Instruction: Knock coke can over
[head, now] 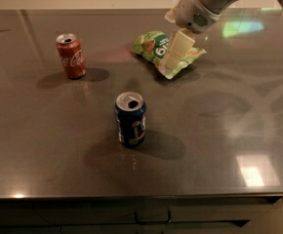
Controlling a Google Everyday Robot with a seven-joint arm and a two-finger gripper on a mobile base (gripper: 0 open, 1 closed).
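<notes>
Red coke can (71, 55), upright, far left on table (49, 150); claw (171, 62), open, above green snack bag (149, 45), well apart; advised: sweep left, strike can's upper half.

The coke can (71, 55) stands on the table (229, 130) at the upper left of the frame. Lower down, near centre, a second can (131, 119) stands upright, well apart from it. At upper centre lies a snack bag (151, 45). The gripper (173, 57) hangs right over the bag's right part, with its arm running off to the upper right corner.
</notes>
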